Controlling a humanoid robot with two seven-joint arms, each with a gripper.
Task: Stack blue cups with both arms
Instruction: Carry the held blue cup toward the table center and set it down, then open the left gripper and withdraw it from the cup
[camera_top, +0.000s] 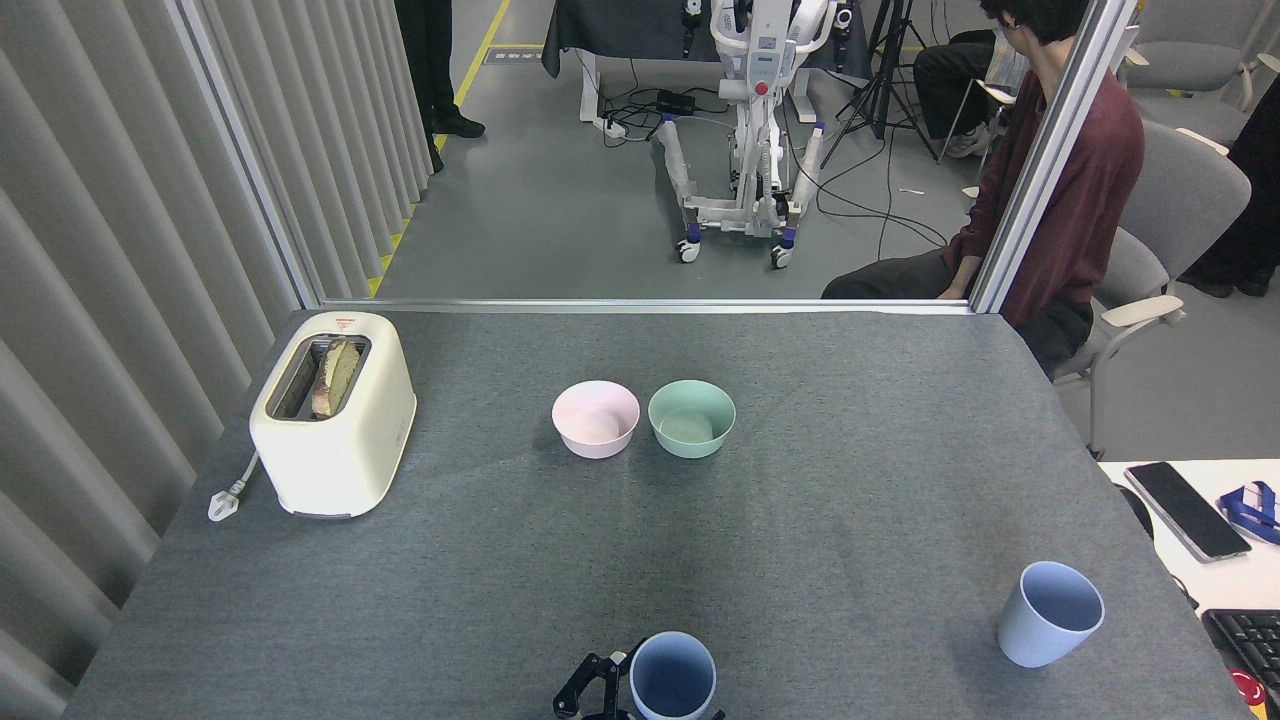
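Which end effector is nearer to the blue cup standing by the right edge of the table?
That can't be told. The one end effector in view sits at the table's near edge, around the other blue cup, well to the left of the right-side blue cup. Which arm it belongs to can't be told, and the other end effector is out of view, so it can't be compared.

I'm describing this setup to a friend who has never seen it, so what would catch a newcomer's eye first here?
Probably the cream toaster with bread in its slot at the table's left, and the pink bowl and mint-green bowl side by side in the middle. Next come the two blue cups: one standing alone near the right edge, the other at the bottom edge with a black gripper against it. Which arm that gripper belongs to cannot be told.
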